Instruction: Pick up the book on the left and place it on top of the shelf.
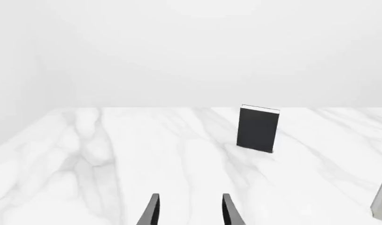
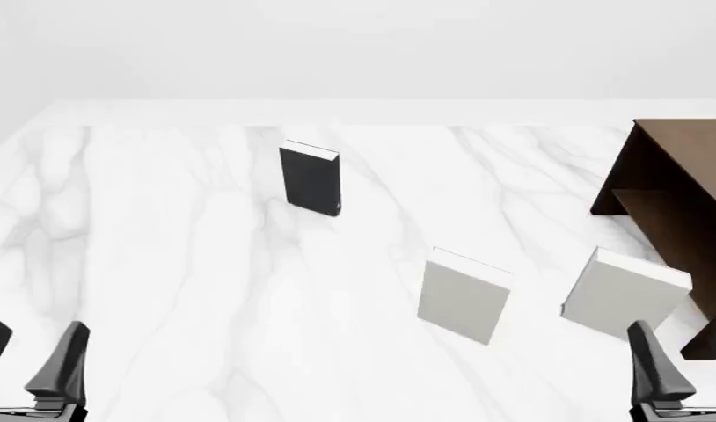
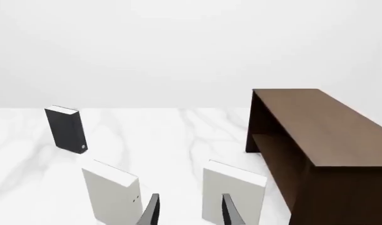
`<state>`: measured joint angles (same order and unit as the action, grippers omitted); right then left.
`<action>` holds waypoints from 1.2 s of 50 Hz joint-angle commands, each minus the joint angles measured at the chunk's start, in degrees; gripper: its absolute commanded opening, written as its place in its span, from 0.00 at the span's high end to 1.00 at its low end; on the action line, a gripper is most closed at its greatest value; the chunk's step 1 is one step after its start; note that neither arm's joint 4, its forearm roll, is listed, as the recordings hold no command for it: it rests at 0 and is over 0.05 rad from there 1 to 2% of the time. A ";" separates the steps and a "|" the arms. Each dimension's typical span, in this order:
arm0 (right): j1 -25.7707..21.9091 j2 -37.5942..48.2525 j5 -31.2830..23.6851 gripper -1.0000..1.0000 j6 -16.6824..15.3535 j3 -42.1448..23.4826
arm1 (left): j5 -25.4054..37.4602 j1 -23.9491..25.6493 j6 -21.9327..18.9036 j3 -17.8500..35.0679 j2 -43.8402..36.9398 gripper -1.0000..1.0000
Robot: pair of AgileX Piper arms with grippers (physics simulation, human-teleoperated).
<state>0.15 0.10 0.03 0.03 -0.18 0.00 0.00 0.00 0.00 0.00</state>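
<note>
At the bench's [image 2: 158, 264] seven o'clock corner in the front view, the left gripper [image 2: 32, 356] hovers with its jaws spread and nothing between them. The black book [image 2: 310, 178] stands upright toward eleven o'clock, alone, well apart from both grippers. Two white books [image 2: 463, 294] [image 2: 622, 292] stand near five o'clock. The right gripper [image 2: 684, 356] hangs open and empty at the five o'clock edge, just beside the brown shelf [image 2: 675, 189], at three o'clock.
</note>
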 commanded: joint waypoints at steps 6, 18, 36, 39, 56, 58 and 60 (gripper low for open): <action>0.31 -0.01 0.24 0.00 0.69 -0.59 | 0.00 0.00 0.00 0.00 0.00 0.00; -1.43 -0.08 -3.68 0.00 1.98 -8.90 | 0.00 0.00 0.00 0.00 0.00 0.00; -12.30 19.38 -3.01 0.00 -7.97 -26.76 | 0.00 0.00 0.00 0.00 0.00 0.00; -13.35 22.87 -3.82 0.00 -8.72 -30.74 | 0.00 0.00 0.00 0.00 0.00 0.00; -19.01 37.60 -12.14 0.00 -11.06 -49.83 | 0.00 0.00 0.00 0.00 0.00 0.00; -19.34 38.46 -12.92 0.00 -11.21 -51.12 | 0.00 0.00 0.00 0.00 0.00 0.00; -19.56 39.47 -13.52 0.00 -11.47 -52.39 | 0.00 0.00 0.00 0.00 0.00 0.00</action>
<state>-16.86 32.82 -9.81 -9.91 -44.19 0.00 0.00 0.00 0.00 0.00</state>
